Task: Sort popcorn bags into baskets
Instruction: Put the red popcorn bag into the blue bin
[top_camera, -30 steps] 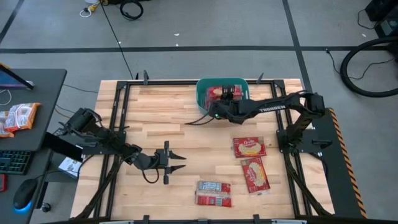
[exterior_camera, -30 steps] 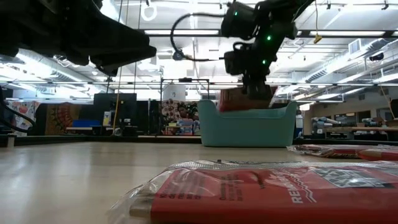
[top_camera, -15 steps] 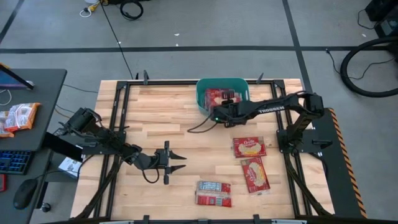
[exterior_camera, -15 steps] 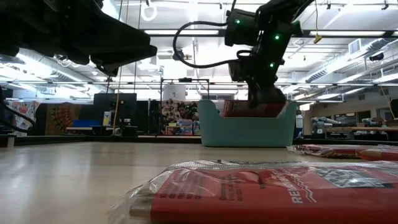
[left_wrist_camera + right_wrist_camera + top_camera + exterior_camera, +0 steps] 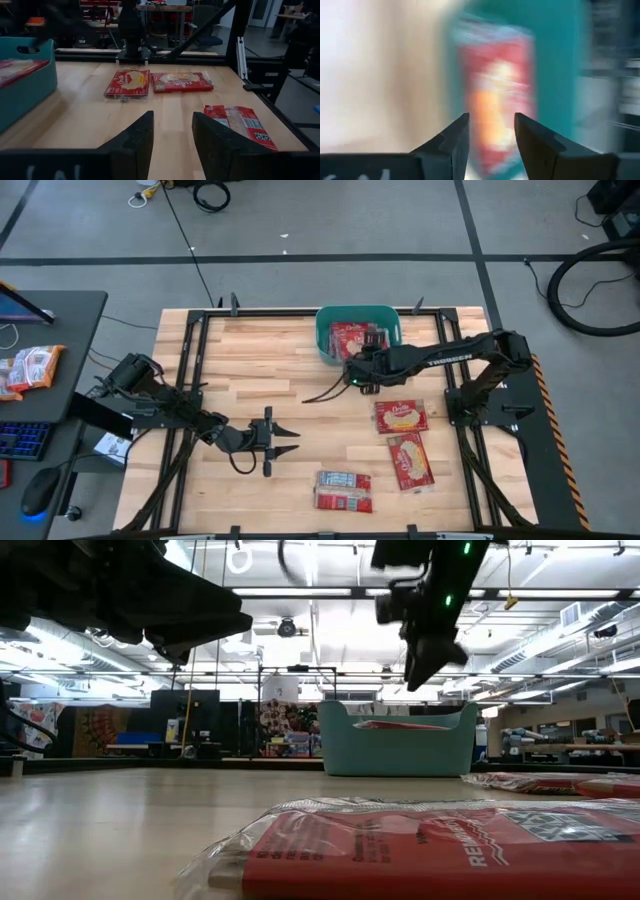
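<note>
Both claws part-open and empty, right claw [image 5: 490,131] by the teal basket's near rim

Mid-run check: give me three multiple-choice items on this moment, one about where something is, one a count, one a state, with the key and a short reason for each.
1. Where does the teal basket stand?
A. at the table's far edge, middle
B. at the near left corner
C. under the left arm

2. How many popcorn bags lie on the table outside the basket?
A. one
B. three
C. six

3. What is the right gripper doing?
A. clamping a bag
B. open and empty, by the basket's near rim
C. resting on the table

Key:
1 A, the high view shows it against the far frame.
2 B, one bag, a second and a third back-up.
3 B, its fingers stand apart with nothing between; the left gripper waits open at near left.
</note>
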Robot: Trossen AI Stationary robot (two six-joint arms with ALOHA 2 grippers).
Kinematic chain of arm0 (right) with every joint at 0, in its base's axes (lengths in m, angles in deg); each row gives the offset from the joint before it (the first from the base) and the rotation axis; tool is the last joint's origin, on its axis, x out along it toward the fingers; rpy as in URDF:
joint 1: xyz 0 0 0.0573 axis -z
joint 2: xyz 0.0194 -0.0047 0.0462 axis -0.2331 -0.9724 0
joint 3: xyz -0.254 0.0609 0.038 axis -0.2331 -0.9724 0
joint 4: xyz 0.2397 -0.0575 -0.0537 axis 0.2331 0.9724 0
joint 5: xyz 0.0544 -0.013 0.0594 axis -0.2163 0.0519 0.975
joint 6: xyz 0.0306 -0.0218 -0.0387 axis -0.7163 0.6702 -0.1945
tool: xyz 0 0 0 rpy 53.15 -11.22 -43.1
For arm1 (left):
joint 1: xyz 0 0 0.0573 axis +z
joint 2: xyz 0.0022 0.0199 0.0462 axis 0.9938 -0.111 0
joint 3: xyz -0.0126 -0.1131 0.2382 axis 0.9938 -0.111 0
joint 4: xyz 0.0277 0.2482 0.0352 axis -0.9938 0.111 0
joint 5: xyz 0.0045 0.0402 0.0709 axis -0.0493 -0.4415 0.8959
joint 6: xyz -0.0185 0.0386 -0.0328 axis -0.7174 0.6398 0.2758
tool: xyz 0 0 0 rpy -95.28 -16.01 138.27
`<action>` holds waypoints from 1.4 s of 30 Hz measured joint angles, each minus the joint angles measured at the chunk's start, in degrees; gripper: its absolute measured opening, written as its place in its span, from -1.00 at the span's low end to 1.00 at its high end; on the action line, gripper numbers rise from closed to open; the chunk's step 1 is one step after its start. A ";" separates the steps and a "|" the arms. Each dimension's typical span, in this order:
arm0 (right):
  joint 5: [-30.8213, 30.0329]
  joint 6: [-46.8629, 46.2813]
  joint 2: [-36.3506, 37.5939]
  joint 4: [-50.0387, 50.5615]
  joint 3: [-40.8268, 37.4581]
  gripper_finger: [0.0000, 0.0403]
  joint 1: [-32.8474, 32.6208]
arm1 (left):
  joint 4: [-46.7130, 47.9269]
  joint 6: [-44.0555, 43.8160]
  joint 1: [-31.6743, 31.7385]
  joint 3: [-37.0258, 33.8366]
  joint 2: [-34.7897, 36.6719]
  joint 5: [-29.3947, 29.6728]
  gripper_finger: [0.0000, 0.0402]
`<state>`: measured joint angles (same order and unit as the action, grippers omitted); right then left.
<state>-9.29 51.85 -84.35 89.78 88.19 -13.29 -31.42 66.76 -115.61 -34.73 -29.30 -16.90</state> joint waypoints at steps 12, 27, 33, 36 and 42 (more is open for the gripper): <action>15.45 -5.78 0.01 -2.67 1.19 -0.22 -12.18 | -0.46 -1.63 -0.02 0.00 -0.02 -2.25 -0.30; 8.31 4.36 -0.01 -17.91 -4.96 -0.22 -0.57 | -0.13 -2.57 0.00 0.02 -0.02 -2.23 -0.30; 11.53 8.36 -0.03 -22.56 -6.72 -0.22 6.24 | -0.02 -2.51 0.00 0.02 -0.02 -2.23 -0.30; 13.27 9.56 -0.03 -22.78 -6.73 -0.22 9.46 | -0.02 -2.48 0.00 0.02 -0.02 -2.23 -0.30; 17.78 13.04 -0.03 -23.11 -6.73 -0.22 15.62 | 0.09 -2.44 0.00 0.02 -0.02 -2.23 -0.30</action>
<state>8.48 64.89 -84.38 66.67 81.47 2.33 -31.33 64.32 -115.61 -34.71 -29.32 -19.13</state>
